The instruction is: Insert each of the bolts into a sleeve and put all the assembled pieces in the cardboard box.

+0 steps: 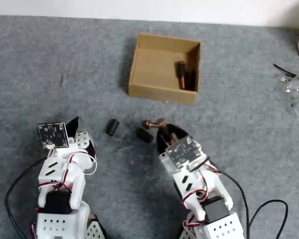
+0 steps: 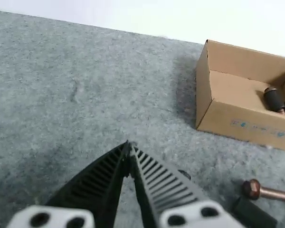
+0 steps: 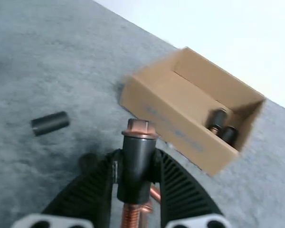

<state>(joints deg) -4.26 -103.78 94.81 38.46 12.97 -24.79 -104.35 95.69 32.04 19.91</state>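
Right pincer (image 3: 136, 164) clamps a sleeved bolt (image 3: 136, 142); left pincer (image 2: 129, 151) is closed, empty. 2 assembled pieces (image 3: 218, 119) lie in the cardboard box (image 3: 171, 118); 2 loose sleeves lie on the surface (image 1: 50, 64).

The worktop (image 1: 50, 64), covered in grey felt, is carrying a cardboard box (image 1: 162, 92) toward its far side. Nearer, a black sleeve (image 1: 112, 126) is lying alone on its side, while a second sleeve (image 1: 144, 135) is resting just beside a copper bolt (image 1: 152, 123). A thin black cable (image 1: 284, 70) is trailing in at the right edge.
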